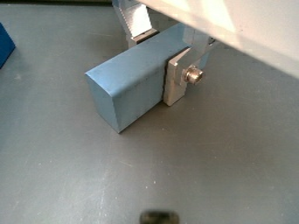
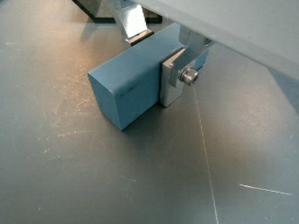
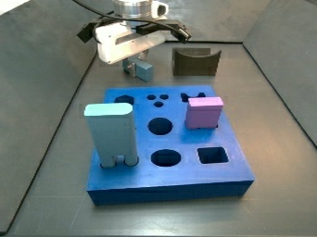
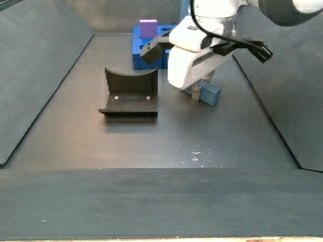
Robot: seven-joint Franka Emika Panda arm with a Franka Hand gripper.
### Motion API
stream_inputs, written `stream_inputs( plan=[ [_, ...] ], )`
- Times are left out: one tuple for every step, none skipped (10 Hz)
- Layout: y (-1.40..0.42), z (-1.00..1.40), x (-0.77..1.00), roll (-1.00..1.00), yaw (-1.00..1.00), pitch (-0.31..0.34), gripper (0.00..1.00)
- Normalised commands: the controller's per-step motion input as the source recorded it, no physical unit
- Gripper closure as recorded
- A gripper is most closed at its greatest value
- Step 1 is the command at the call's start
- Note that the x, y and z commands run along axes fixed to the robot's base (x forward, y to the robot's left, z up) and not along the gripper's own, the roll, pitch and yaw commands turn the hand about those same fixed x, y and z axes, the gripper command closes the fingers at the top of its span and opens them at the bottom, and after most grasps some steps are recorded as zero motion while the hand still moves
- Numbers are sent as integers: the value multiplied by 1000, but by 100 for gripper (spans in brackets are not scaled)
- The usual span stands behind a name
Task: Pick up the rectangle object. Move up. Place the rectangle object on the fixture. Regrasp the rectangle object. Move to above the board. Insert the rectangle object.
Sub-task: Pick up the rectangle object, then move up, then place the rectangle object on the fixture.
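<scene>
Rectangle object (image 1: pixel 126 83): a pale blue-grey slab with plain faces and sharp corners, shown in both wrist views (image 2: pixel 128 80) gripped between the two silver finger plates. One finger (image 1: pixel 179 76) is pressed flat against a broad face, and the other finger (image 1: pixel 138 24) is seen at the far side. The gripper (image 1: pixel 158 52) is thus closed on the slab and pinches it.

In a side view the slab (image 3: pixel 143 68) is seen low beneath the gripper (image 3: pixel 137 57), at or just above the grey floor; contact with the floor cannot be determined. It is located behind the board (image 3: pixel 170 148) and just beside the fixture (image 3: pixel 195 61), apart from both. In a side view (image 4: pixel 207 94) the slab is seen to one side of the fixture (image 4: pixel 130 93), with the gripper (image 4: pixel 199 85) directly above it.

On the board, a tall pale blue round-topped block (image 3: pixel 109 135) and a pink cube (image 3: pixel 203 114) are seated. Round and square holes are visible in the board's top face.
</scene>
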Motion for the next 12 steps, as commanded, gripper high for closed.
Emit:
stream_inputs(
  plan=[
    [0,0,0,0,0,0,100],
    [0,0,0,0,0,0,100],
    [0,0,0,0,0,0,100],
    [0,649,0,0,0,0,100],
    [62,658,-2,16,2,-2,100],
    [60,550,-34,25,-5,54,100],
    [45,438,-26,35,-13,73,100],
    [24,266,-18,53,-21,90,100],
    [0,1000,0,0,0,0,100],
    [-3,1000,8,15,0,-20,100],
    [0,1000,-9,28,-1,36,100],
    [2,1000,-12,39,-3,49,100]
  ],
)
